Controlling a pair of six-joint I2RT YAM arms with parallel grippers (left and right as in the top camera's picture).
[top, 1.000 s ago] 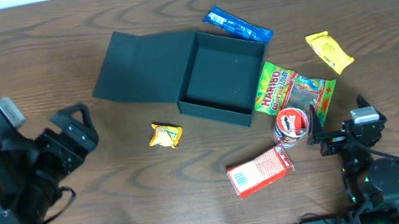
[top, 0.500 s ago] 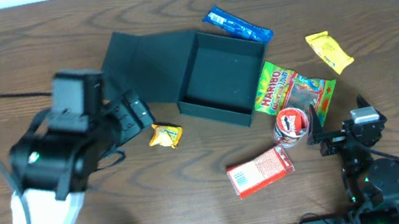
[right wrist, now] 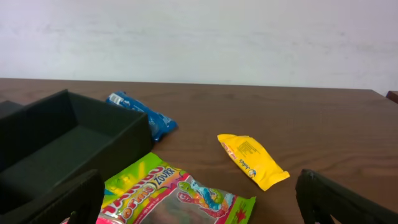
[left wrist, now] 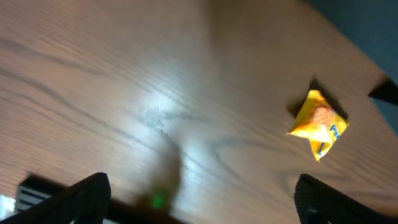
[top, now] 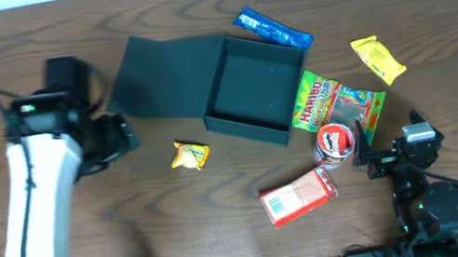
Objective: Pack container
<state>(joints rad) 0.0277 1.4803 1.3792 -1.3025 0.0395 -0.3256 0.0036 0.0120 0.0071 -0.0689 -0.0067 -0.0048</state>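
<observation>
The container [top: 255, 91] is a dark square box lying open on the table, its flap lid [top: 161, 74] folded out flat to the left. Its near wall [right wrist: 74, 146] shows at the left of the right wrist view. My left gripper [top: 122, 136] hovers open left of the lid; in its wrist view the left gripper [left wrist: 202, 202] has only bare wood between the fingers. A small yellow snack [top: 189, 155] [left wrist: 318, 122] lies ahead of it. My right gripper [top: 386, 140] [right wrist: 202, 202] rests open at the front right, empty, facing a green gummy bag [top: 336, 102] [right wrist: 168, 193].
A blue packet [top: 273, 29] [right wrist: 142, 112] lies behind the box. A yellow packet [top: 378, 59] [right wrist: 252, 160] is at the right. A round red-and-white item [top: 336, 143] and a red-and-white carton [top: 300, 196] sit near the front.
My left arm has swung up from the front left corner towards the small yellow snack, then drawn back left beside the lid. The right arm and all objects have stayed put.
</observation>
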